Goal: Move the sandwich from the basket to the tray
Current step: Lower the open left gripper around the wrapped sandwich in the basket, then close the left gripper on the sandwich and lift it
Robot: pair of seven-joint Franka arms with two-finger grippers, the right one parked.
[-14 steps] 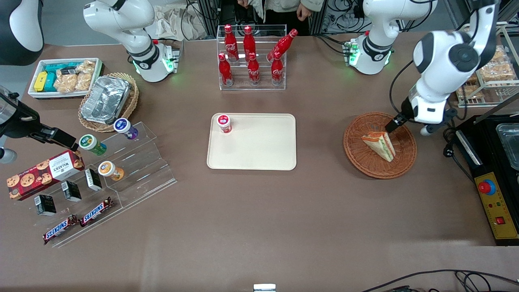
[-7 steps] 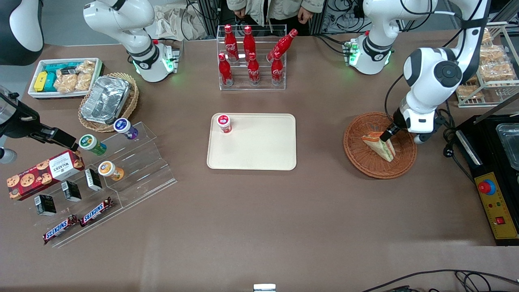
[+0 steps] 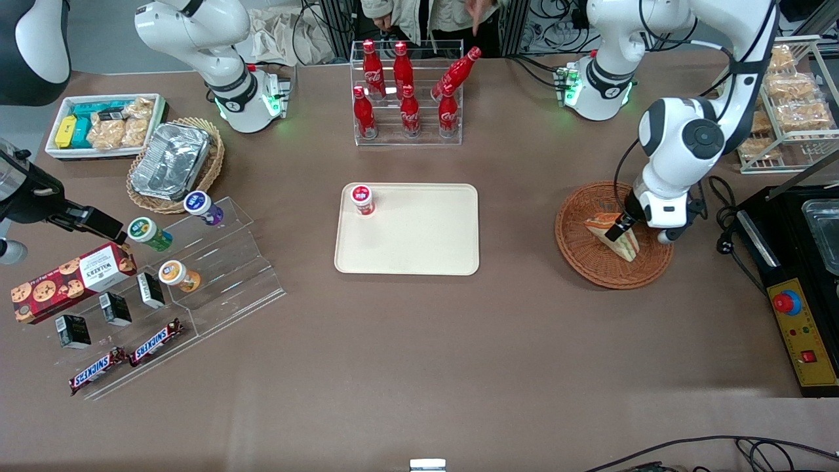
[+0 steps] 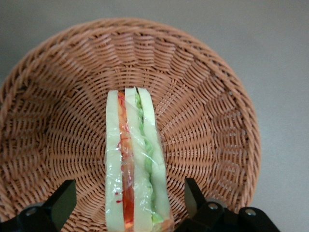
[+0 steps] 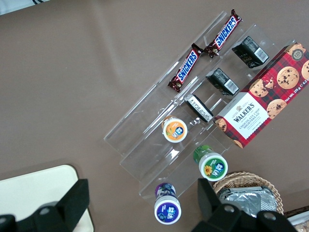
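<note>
The small triangular wedge sandwich of pale bread, with red and green filling showing along its edge under clear wrap, lies in the round, reddish-brown woven wicker basket, which sits toward the working arm's end of the table. The left arm's gripper is coming down over the basket, still well above the sandwich, and the wrist view shows its two dark fingers spread wide, one on each flat side of the wedge, with open wicker visible between each finger and the bread. So nothing is pinched yet: the approach is still under way, and the grasp itself has not been made. The flat cream-beige rectangular plastic tray with rounded corners lies near the middle of the table, well apart from the basket, and holds only a small red-lidded jar in one corner; most of its surface is bare. By my reading the task is at an early stage. What remains is to finish coming down, close on the sandwich, lift it out of the basket, carry it across to the tray, and set it down on the bare part away from the jar.
</note>
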